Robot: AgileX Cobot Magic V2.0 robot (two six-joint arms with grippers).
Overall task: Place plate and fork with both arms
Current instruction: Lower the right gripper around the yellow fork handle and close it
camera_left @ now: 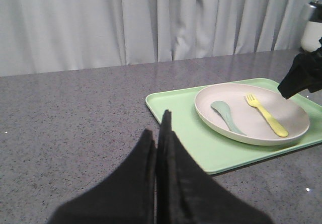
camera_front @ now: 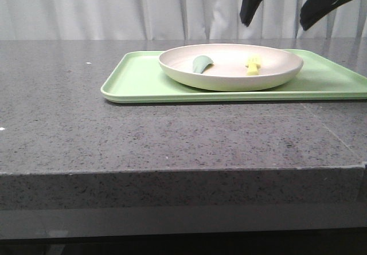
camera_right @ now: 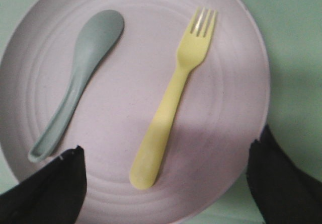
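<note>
We see the plate (camera_front: 230,66) sitting on the green tray (camera_front: 137,80), which lies on the grey bench (camera_front: 114,134) toward its right side. Inside the plate the fork (camera_front: 253,65) lies on the right half and a grey-green spoon (camera_front: 201,63) on the left half, the two well apart and neither touching the other.

Our right end effector (camera_right: 166,176) hangs above the plate with its fingers spread wide, one dark tip over each side of the plate's near edge, and the fork's handle lies between them. It grips nothing. Our left end effector (camera_left: 160,148) hovers over bare bench to the left of the tray, its fingers pressed together and empty.

We judge the step in hand to be the approach to the fork: the right arm is lined up over it but not yet down. Next we would lower the right end effector straight onto the handle, keeping the fingers either side of it, and close only once the tips reach the plate's floor. The handle is thin and flat, so we expect a shallow grip that could slip. The left arm still has to part its fingers and reach the plate's rim
</note>
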